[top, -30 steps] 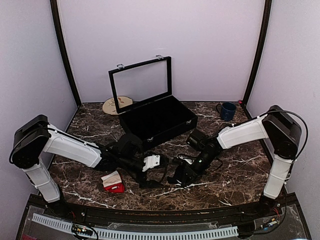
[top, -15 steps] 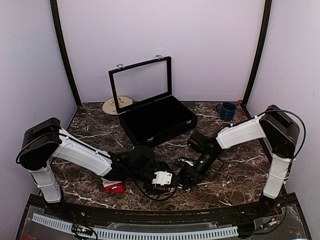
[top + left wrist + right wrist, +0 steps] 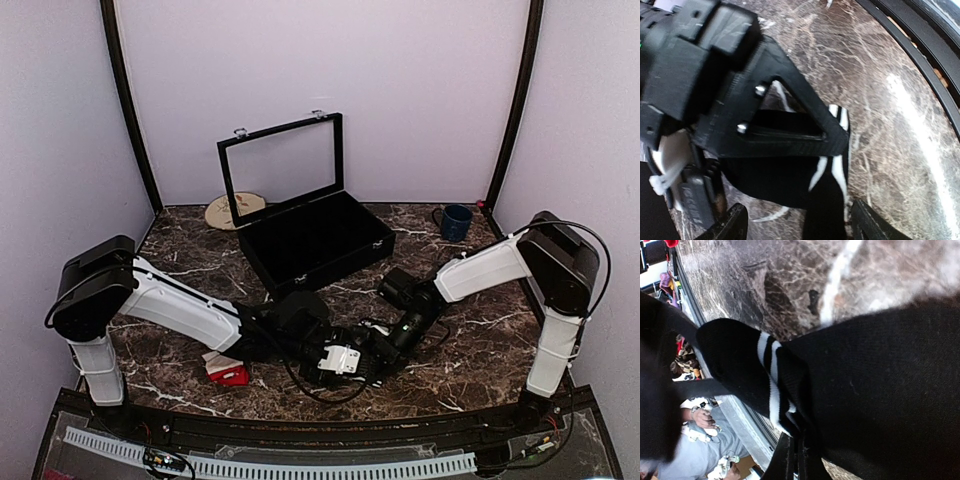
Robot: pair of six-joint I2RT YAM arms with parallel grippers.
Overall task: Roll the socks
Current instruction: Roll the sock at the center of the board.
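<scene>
A small folded bundle of red socks (image 3: 228,372) with a white cuff lies on the marble near the left arm, and neither gripper touches it. A black sock with white stripes (image 3: 880,380) is pinched in my right gripper (image 3: 796,460), which is shut on its striped edge. In the left wrist view this black sock (image 3: 780,175) hangs under the right gripper's black finger (image 3: 790,125). My left gripper (image 3: 800,230) is open, with one fingertip on each side of the sock and apart from it. Seen from above, the two grippers meet at the table's front centre (image 3: 365,355).
An open black case (image 3: 315,240) with a raised glass lid stands at the back centre. A blue mug (image 3: 456,222) sits at the back right and a round wooden disc (image 3: 234,210) at the back left. The table's front rail (image 3: 300,425) runs just below the grippers.
My left arm has swung right, away from the red socks, up to the right gripper and the black sock. Its jaws have narrowed a little. The right gripper has barely moved.
</scene>
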